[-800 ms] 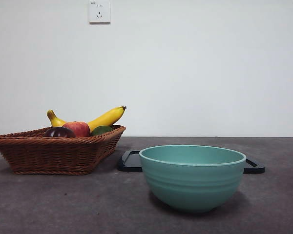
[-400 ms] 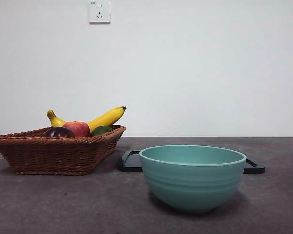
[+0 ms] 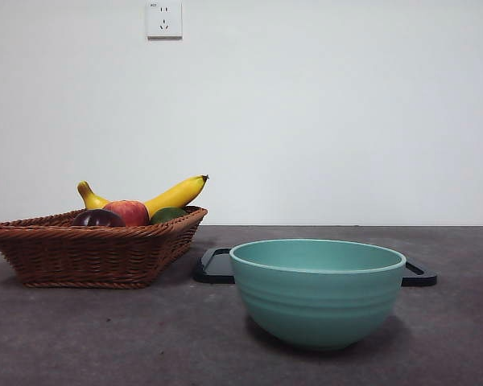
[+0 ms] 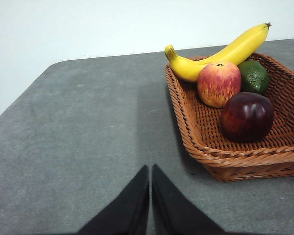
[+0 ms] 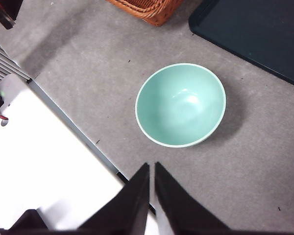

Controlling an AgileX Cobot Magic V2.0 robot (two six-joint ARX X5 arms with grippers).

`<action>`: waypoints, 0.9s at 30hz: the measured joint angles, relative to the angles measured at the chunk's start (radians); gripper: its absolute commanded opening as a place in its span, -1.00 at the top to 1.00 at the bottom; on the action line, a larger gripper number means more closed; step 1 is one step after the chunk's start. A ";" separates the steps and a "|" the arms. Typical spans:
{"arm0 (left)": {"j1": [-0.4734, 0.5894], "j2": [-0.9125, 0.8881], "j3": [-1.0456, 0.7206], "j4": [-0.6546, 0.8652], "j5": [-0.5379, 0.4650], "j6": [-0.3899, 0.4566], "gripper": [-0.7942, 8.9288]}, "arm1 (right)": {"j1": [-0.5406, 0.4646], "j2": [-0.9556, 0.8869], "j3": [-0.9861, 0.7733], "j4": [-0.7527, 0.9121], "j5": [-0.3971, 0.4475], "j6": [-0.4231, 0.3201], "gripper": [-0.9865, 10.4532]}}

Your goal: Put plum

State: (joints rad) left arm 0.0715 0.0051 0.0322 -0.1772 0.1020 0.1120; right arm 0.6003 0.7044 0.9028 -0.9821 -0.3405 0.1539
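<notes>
My left gripper [image 4: 150,183] hangs in the air, fingers [image 4: 137,196] pressed together, holding nothing. My right gripper [image 5: 152,180] hovers high too, fingers [image 5: 169,196] closed, empty.

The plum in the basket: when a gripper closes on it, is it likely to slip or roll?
Probably both. The plum looks round and glossy, so two narrow jaws may slide off unless they close across its middle. It lies loose on the woven floor of the basket, right against the red fruit, so a nudge could roll it.
</notes>
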 measured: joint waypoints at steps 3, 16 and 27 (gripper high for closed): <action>0.000 0.000 0.000 0.000 0.000 -0.001 0.82 | 0.000 0.000 0.000 0.000 0.000 0.000 0.82; 0.000 0.000 0.000 0.000 0.000 -0.002 0.82 | 0.000 0.000 0.000 0.000 0.000 0.000 0.82; 0.000 0.000 0.000 0.000 0.000 -0.002 0.82 | -0.024 -0.005 0.000 0.059 0.035 -0.052 0.82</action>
State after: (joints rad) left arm 0.0715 0.0051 0.0322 -0.1772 0.1020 0.1101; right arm 0.5758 0.6991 0.9024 -0.9230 -0.3050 0.1017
